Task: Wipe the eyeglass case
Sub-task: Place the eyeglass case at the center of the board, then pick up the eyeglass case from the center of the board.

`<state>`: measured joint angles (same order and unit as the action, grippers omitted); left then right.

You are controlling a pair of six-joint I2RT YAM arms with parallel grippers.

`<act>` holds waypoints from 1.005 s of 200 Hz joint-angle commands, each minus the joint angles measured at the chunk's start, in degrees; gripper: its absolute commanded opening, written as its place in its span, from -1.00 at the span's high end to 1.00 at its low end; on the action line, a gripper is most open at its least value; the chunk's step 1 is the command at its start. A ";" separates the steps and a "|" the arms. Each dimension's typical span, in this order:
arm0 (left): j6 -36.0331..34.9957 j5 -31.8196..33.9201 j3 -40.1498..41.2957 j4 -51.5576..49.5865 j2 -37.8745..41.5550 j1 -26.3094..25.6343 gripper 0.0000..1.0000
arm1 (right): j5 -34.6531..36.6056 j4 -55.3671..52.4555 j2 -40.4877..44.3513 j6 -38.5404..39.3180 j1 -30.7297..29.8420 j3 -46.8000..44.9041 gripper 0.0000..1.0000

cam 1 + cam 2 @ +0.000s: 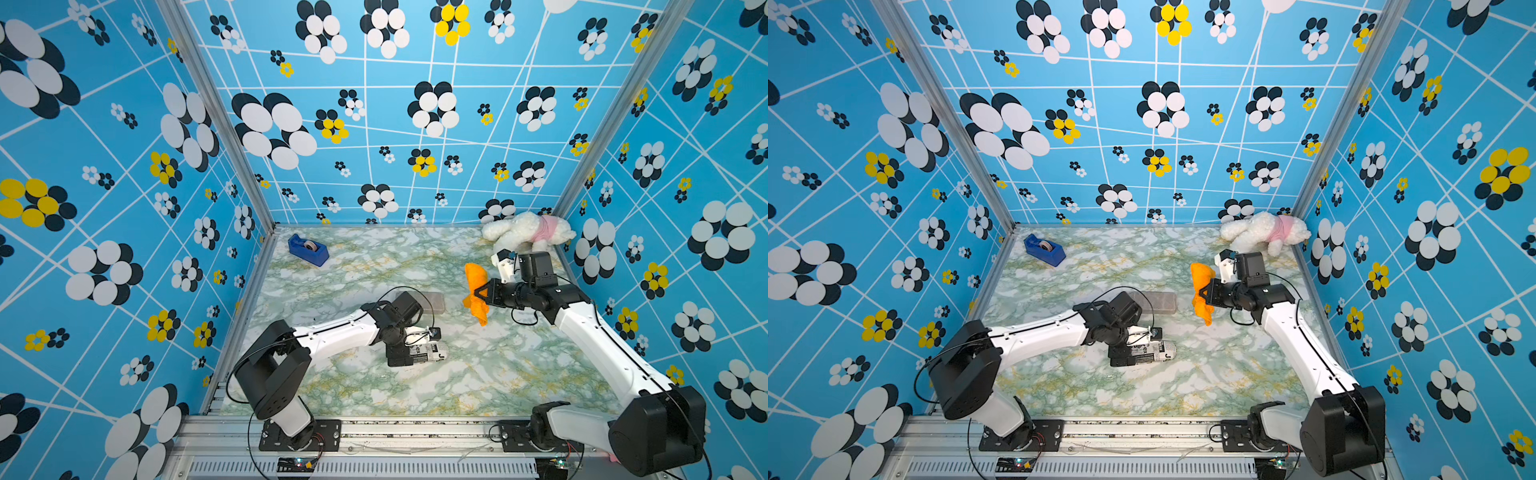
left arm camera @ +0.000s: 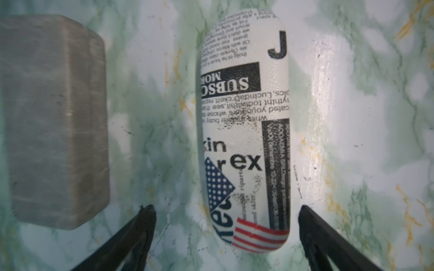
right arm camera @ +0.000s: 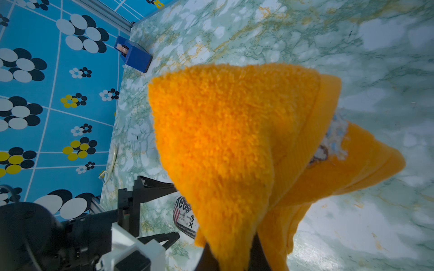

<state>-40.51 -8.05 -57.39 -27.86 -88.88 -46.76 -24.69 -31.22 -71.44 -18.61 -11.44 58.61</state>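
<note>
The eyeglass case [image 2: 245,131], white with newspaper print and a flag motif, lay flat on the marble-patterned table [image 1: 478,374]. The left gripper [image 2: 226,208] stood wide open over one end of the case. Its black fingertips [image 2: 148,212] sat one on each side of the case, clear of its sides, and held nothing. In both top views the gripper's body hid that end of the case, and only the rounded end on the case's right showed. Just behind the case, apart from it, a grey translucent box [image 1: 432,300] lay roughly parallel to it. The right gripper [image 1: 480,292] was well apart from the case, behind it and to its right, clamped tight on an orange cloth [image 1: 475,276]. The cloth hung bunched from the jaws, nowhere near touching the case. Far behind the case to its left stood a blue tape dispenser [image 1: 308,249]. Far behind it to its right, past the cloth, lay a white plush toy [image 1: 525,232] in pink.
</note>
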 commanded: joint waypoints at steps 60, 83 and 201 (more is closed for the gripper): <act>-2.58 -3.22 -3.01 1.83 8.12 10.18 -0.86 | 1.56 1.02 2.25 1.81 -0.05 2.58 1.00; -5.77 -6.85 -10.35 -0.91 1.00 12.80 -0.85 | -1.66 1.34 -0.75 0.05 -0.07 4.62 1.00; -15.82 -15.45 -38.03 -15.79 -31.65 17.05 -0.84 | 0.34 0.25 -4.36 4.54 -0.03 4.05 1.00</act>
<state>-54.39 -21.76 -92.84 -40.21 -118.08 -30.39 -24.29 -30.06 -74.50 -15.62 -11.44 62.02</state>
